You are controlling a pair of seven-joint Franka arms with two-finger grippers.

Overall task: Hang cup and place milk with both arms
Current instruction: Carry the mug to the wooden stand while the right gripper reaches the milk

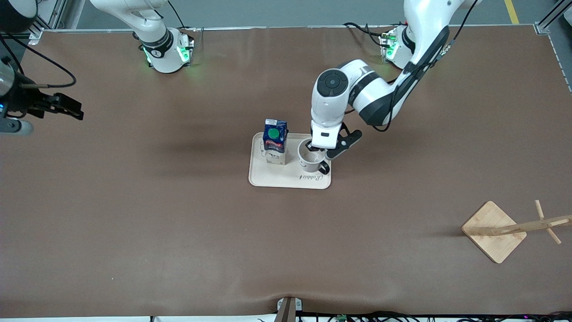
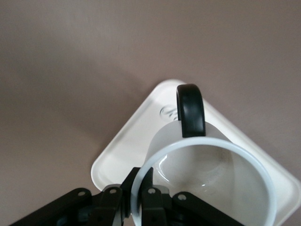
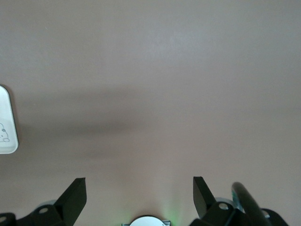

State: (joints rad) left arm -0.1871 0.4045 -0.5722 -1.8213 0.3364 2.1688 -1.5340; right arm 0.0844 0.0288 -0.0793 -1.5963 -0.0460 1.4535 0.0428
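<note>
Front view with both wrist views. The left tool (image 1: 313,149) stands over the cup (image 1: 311,160), which is held upright above the cream tray (image 1: 286,181) near the middle of the desk (image 1: 178,223). Its jaws are pinched shut on the cup's rim (image 2: 139,188), one finger inside the wall and one outside, on the part of the rim away from the black handle (image 2: 190,110). The handle points toward the front camera and lies clear of the grip. The cup is off the tray, though the gap under its base is not visible.

The milk (image 1: 275,141) stands upright on the same tray, just beside the cup toward the right arm's end of the desk.

The wooden rack (image 1: 509,229) stands well apart from the tray, toward the left arm's end of the desk and nearer the front camera. The coming carry therefore likely runs from the tray toward that rack, and the free handle is the part to bring to a peg (image 1: 547,221).

The right tool (image 1: 67,107) waits over bare desk at its own end, with its jaws fully spread and nothing between them (image 3: 141,197).
</note>
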